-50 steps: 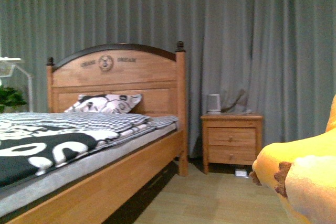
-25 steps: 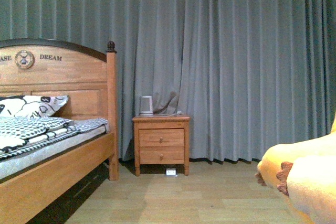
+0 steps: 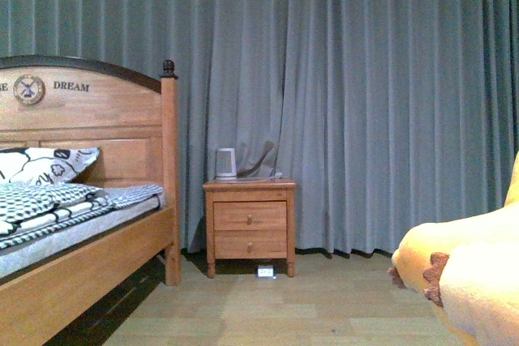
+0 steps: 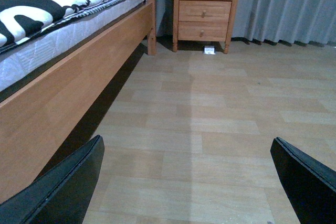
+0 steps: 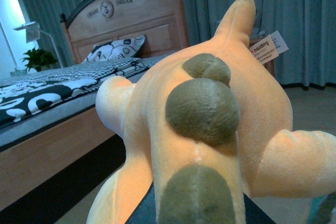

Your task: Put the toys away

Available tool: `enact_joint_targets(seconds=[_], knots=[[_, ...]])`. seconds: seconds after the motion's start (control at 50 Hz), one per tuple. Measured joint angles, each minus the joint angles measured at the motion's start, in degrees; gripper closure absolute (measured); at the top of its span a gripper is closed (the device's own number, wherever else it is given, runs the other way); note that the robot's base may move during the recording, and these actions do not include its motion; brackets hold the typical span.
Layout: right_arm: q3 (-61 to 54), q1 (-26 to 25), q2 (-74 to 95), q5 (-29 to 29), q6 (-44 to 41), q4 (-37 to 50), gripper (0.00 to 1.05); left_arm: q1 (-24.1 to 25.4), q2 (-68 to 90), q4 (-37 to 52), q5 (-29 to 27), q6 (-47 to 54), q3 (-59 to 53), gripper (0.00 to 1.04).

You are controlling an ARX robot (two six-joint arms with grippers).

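My left pincer (image 4: 186,140) stands wide open, its two black fingers (image 4: 68,187) far apart with only bare wood-look floor (image 4: 210,114) between them. My right pincer is clamped on the orange-yellow plush animal (image 5: 262,114). The toy fills the right wrist view, with brown bumps along its back and a paper tag (image 5: 266,48) near its pointed end. In the front view the plush animal (image 3: 474,269) shows at the far right edge, low in the frame, well apart from the wooden bed (image 3: 89,241). Between them, against the grey curtain (image 3: 365,79), stands a two-drawer nightstand (image 3: 249,220) with a white device (image 3: 225,163) on top
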Motion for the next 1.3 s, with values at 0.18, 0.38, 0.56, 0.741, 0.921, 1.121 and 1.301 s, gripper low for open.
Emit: enact_joint_targets(seconds=[0.18,0.38,0.56,0.741,0.921,1.121,1.301], knots=[[0.00,0.00,-0.02,0.04,0.00,0.00,0.98,0.00,0.00,0.00,-0.02,0.00,0.00,0.06],[0.00,0.00,-0.02,0.11,0.00,0.00,0.98,0.00,0.00,0.00,0.00,0.00,0.00,0.06],[0.00,0.00,0.00,0.15,0.00,-0.02,0.98,0.00,0.00,0.00,0.00,0.00,0.00,0.06],[0.00,0.00,0.00,0.13,0.00,-0.02,0.98,0.00,0.00,-0.02,-0.02,0.00,0.00,0.06],[0.00,0.00,0.00,0.13,0.00,-0.02,0.98,0.00,0.00,0.00,-0.02,0.00,0.00,0.06],[0.00,0.00,0.00,0.13,0.00,-0.02,0.98,0.00,0.02,-0.02,-0.02,0.00,0.00,0.06],[0.00,0.00,0.00,0.13,0.00,-0.02,0.98,0.00,0.02,-0.02,-0.02,0.00,0.00,0.06]])
